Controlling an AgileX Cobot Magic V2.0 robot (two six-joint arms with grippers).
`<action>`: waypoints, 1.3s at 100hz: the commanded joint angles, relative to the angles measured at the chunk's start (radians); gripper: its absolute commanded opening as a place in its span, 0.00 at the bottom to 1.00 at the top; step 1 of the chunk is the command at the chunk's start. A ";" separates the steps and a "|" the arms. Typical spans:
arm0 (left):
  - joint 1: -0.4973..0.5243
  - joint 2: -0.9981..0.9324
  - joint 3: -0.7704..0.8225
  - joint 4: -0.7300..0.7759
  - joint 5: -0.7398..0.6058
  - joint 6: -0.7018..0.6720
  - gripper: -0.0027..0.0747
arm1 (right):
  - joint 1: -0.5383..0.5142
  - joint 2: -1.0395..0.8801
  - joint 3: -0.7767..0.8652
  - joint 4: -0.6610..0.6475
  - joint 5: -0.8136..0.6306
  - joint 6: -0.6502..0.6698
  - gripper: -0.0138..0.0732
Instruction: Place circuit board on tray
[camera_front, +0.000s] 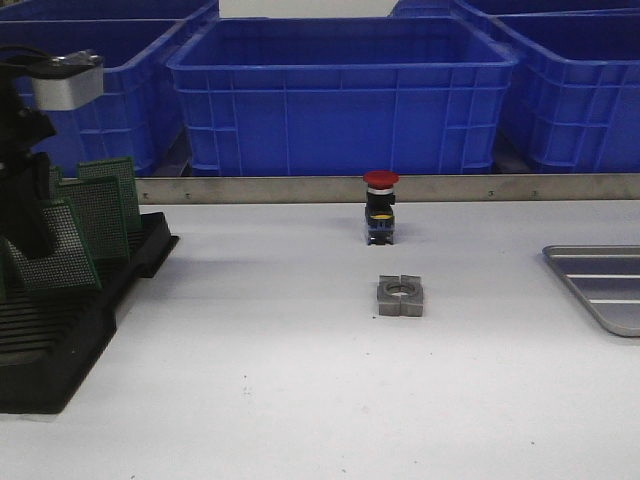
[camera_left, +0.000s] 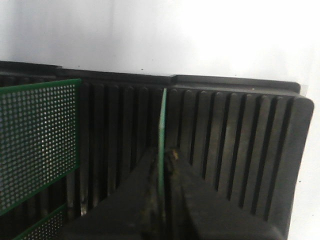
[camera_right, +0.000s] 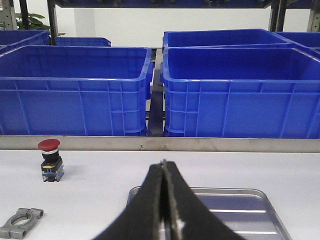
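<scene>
In the left wrist view my left gripper (camera_left: 163, 157) is shut on the top edge of a green circuit board (camera_left: 162, 125), seen edge-on and standing in the slots of a black rack (camera_left: 235, 135). From the front, the left arm (camera_front: 22, 170) hangs over that rack (camera_front: 60, 330), next to the nearest circuit board (camera_front: 55, 250). The silver tray (camera_front: 600, 285) lies at the table's far right. My right gripper (camera_right: 163, 167) is shut on nothing, high above the table, with the tray ahead and below; it is out of the front view.
More green boards (camera_front: 105, 200) stand in the rack behind the held one. A red push-button (camera_front: 380, 210) and a grey metal clamp (camera_front: 400, 296) sit mid-table. Big blue bins (camera_front: 340, 95) line the back behind a metal rail.
</scene>
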 joint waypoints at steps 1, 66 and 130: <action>0.002 -0.052 -0.065 -0.032 0.087 -0.010 0.01 | -0.002 -0.017 0.004 -0.010 -0.080 -0.002 0.08; -0.190 -0.100 -0.176 -0.349 0.171 -0.019 0.01 | -0.002 -0.017 0.004 -0.010 -0.080 -0.002 0.08; -0.397 -0.098 -0.176 -0.439 0.171 -0.019 0.01 | -0.002 0.032 -0.245 -0.001 0.180 0.050 0.08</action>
